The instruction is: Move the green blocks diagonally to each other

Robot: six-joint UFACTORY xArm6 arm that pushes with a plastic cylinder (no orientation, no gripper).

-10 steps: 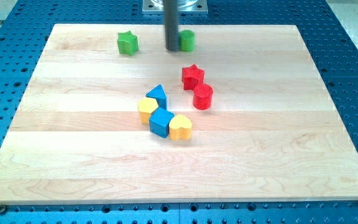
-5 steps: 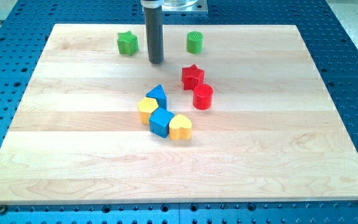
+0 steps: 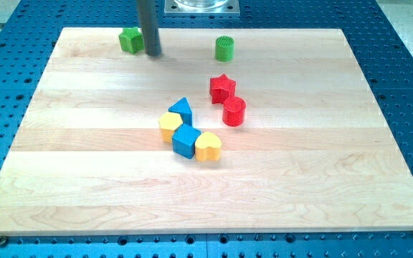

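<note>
So my tip (image 3: 153, 54) seems pressed against the green star (image 3: 130, 39), nudging it off level with the green cylinder (image 3: 224, 48); no hand to tell of

Pale matt wooden board (image 3: 84, 179)

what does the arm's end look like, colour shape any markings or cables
I end in a plain dark grey cylindrical rod, smooth and straight, with a flat-cut lower end, my tip. No markings or cables show on it. Above, at the view's top, is a pale metallic mounting plate.
</note>
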